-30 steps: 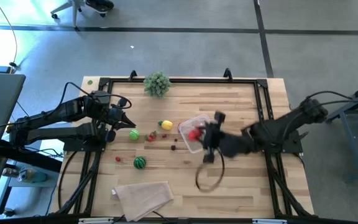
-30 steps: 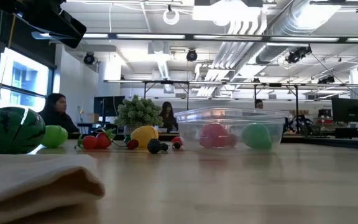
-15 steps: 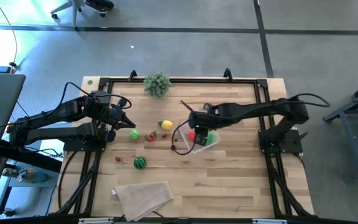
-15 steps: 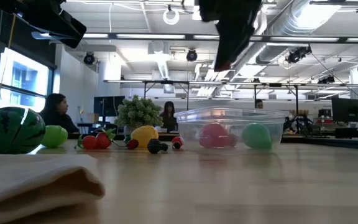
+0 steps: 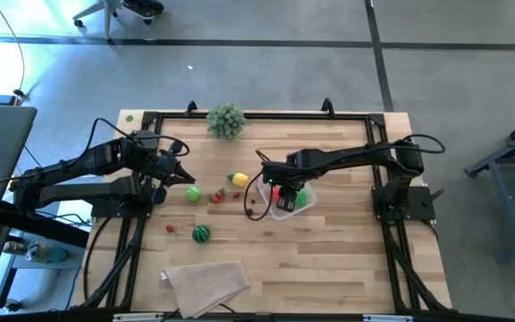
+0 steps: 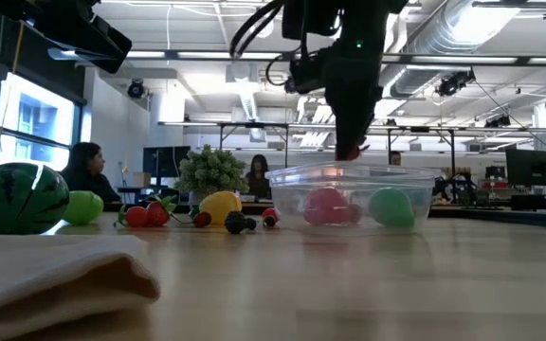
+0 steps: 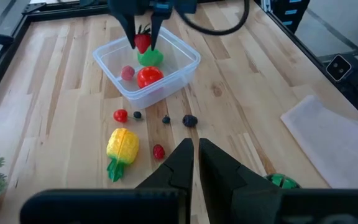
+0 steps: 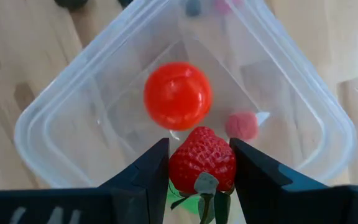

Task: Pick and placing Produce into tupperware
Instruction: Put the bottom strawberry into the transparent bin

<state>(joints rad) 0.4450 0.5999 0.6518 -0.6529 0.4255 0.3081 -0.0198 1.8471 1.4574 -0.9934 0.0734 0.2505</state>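
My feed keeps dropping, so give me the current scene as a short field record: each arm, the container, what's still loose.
right gripper: jaws shut on red toy strawberry, held above the container
left gripper: jaws shut, empty, waiting at table's left side
clear rectangular plastic container: holds red ball, small pink piece, green piece
loose on table: yellow toy pineapple, striped green watermelon ball, small red and dark pieces
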